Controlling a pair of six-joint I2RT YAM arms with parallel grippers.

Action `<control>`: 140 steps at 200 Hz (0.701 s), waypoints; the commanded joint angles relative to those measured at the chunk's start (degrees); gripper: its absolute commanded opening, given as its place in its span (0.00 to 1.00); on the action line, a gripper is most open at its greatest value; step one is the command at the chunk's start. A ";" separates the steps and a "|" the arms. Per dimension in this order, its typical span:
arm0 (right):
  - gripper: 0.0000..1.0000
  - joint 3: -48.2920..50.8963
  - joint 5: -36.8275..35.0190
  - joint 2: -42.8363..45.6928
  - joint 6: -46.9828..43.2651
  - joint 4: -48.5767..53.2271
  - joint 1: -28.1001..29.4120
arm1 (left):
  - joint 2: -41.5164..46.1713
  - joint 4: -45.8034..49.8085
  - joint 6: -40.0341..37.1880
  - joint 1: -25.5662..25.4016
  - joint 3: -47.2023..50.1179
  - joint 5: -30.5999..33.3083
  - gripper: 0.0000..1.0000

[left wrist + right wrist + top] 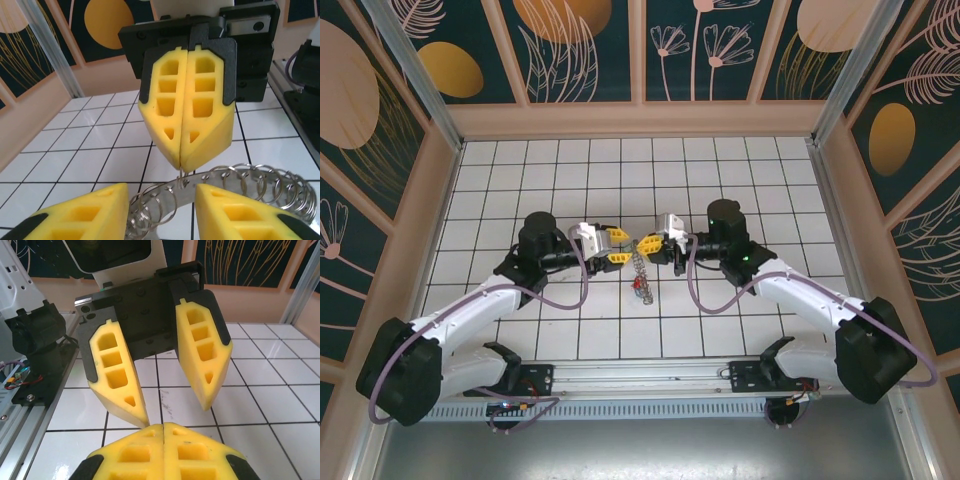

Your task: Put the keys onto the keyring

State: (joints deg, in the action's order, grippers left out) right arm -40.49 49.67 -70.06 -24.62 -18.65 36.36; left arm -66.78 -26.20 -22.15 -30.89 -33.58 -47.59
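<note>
Right claw (181, 167): clenched, its two yellow fingers pressed flat together along their whole length. The tips pinch a thin wire loop of the keyring.

Left claw (175, 412): released, with a clear gap between its fingers. It faces the right claw tip to tip over the middle of the counter.

Keyring (250, 182): a silvery chain of small wire loops, hanging by one loop from the right claw's tips. In the left wrist view it curves across between the left claw's spread fingers, close to both; actual contact with either cannot be made out (the coil passes behind the right-hand finger there).

Seen from above: the ring trails from the meeting point of the two claws toward the near edge, as a narrow, slightly twisted strand.

Keys (642, 291): a small cluster at the near end of that strand, just below the claws. A reddish bit shows; the rest is too small to tell apart.

Counter (720, 170): white tiles with dark grout lines. Whether the near end of the ring rests on it or hangs above it cannot be told.

Arms: both reach inward from the near edge, with the wrists almost mirrored.
</note>
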 commanded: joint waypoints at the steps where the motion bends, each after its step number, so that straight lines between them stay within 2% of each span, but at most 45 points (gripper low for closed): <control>1: 0.00 -2.92 2.78 -0.29 -2.10 -1.96 0.61 | 0.61 1.11 -0.96 -0.99 -2.09 -2.03 0.39; 35: 0.00 -4.14 3.32 -0.95 -1.83 -2.11 0.80 | -0.10 2.72 -2.02 -1.67 -2.11 -0.06 0.38; 49: 0.00 -4.72 3.72 -1.26 -1.91 -2.00 0.89 | -0.02 2.99 -2.63 -1.67 -2.29 1.29 0.33; 80: 0.00 -5.76 4.04 -2.04 -1.75 -1.47 1.41 | 0.24 3.50 -3.21 -1.69 -3.06 2.84 0.29; 111: 0.00 -5.83 3.55 -2.78 -1.78 -1.39 1.78 | 0.55 3.12 -2.20 -1.63 -3.77 2.17 0.16; 127: 0.00 -5.66 3.05 -2.80 -1.69 -1.63 1.96 | 1.17 2.53 -2.33 -1.71 -3.33 1.90 0.00; 140: 0.00 -5.57 2.67 -2.73 -1.73 -1.47 2.01 | 1.71 3.08 -3.95 -1.71 -2.96 0.93 0.00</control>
State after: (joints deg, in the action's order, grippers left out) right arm -44.18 50.63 -72.60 -25.41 -18.63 37.50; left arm -66.72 -22.44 -24.23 -32.23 -35.44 -45.63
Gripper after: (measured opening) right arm 0.049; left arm 0.059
